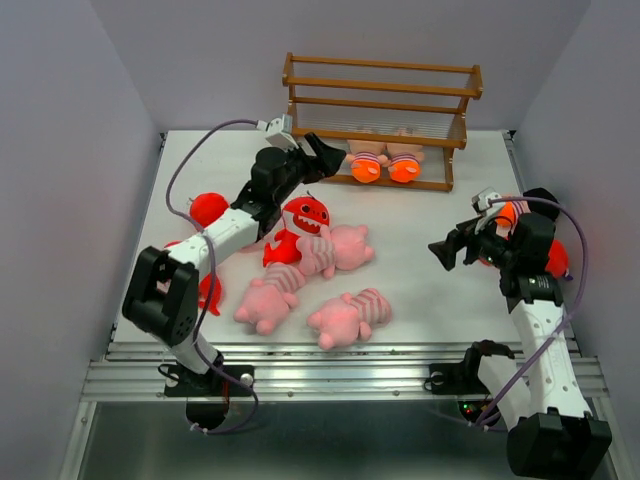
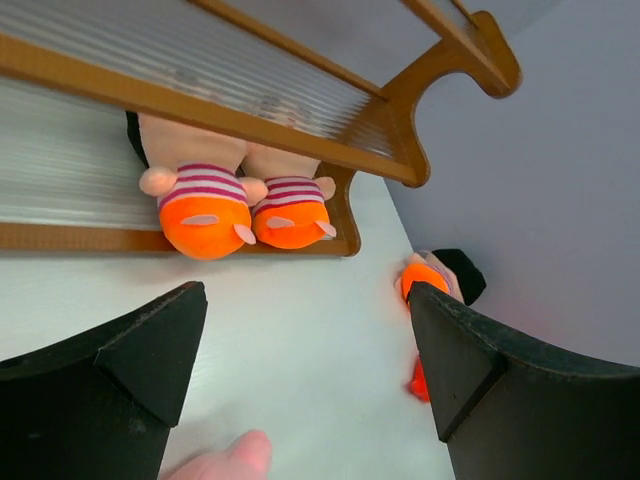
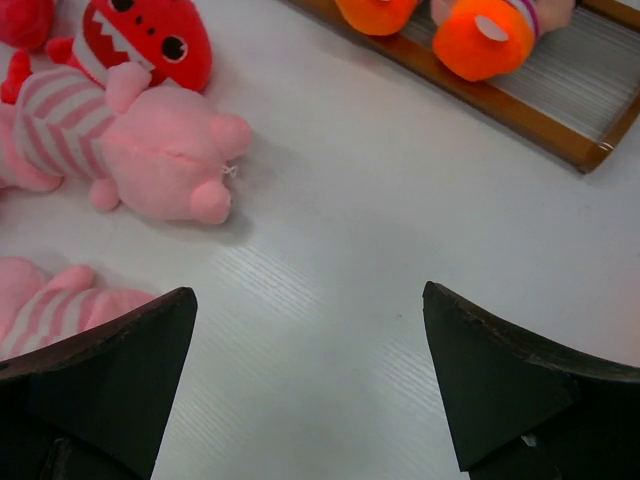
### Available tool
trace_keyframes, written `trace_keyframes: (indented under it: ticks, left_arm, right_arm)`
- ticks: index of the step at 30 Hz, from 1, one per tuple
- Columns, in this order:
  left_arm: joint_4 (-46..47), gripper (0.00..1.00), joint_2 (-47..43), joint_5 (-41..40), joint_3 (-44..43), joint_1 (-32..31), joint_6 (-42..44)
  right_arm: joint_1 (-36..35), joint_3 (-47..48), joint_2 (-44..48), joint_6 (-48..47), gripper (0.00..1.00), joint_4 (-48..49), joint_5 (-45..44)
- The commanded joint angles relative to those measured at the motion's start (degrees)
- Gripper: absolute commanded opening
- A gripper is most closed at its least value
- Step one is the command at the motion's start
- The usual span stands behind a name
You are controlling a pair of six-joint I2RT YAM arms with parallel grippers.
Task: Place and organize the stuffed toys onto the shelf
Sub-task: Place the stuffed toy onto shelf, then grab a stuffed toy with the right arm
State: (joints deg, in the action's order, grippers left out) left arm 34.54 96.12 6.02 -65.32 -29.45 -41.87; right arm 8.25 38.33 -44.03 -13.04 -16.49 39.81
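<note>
The shelf [image 1: 380, 100] stands at the back of the table, and two orange-footed striped dolls [image 1: 366, 165] [image 1: 404, 165] lie on its bottom tier, feet outward. My left gripper [image 1: 325, 155] hangs open and empty just left of them; its wrist view shows both dolls [image 2: 203, 205] [image 2: 290, 210] ahead of the left gripper [image 2: 310, 300]. A red shark [image 1: 305, 215] and three pink striped toys [image 1: 335, 250] [image 1: 268, 300] [image 1: 345, 315] lie mid-table. My right gripper [image 1: 445, 250] is open over bare table, and from the right gripper [image 3: 310, 300] a pink toy [image 3: 140, 140] lies to the left.
Two more red sharks [image 1: 208, 208] [image 1: 205, 290] lie by the left arm, the second partly under it. Behind the right arm sit another orange-footed doll [image 1: 508, 213] and a red shark [image 1: 555, 258], partly hidden. The shelf's upper tiers hold nothing.
</note>
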Motion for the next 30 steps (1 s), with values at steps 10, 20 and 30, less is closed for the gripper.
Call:
trace_keyframes:
  ticks: [10,20,30]
  left_arm:
    - [-26.2,0.99,-39.0,-9.1,10.7,0.4,36.1]
    - [-32.2,0.99,-64.4,-17.4,29.5,0.6,38.8]
    - [-29.8,0.99,-68.4,-14.8,32.5,0.5,39.3]
  right_arm:
    - [0.4,-1.5,-3.3,-12.8,1.00,-6.6,17.1]
    - [0.4,-2.3,-6.9,-21.3,1.00,-12.3,22.5]
    - [6.8,-2.4,-8.7,-16.8,1.00,-7.7,13.0]
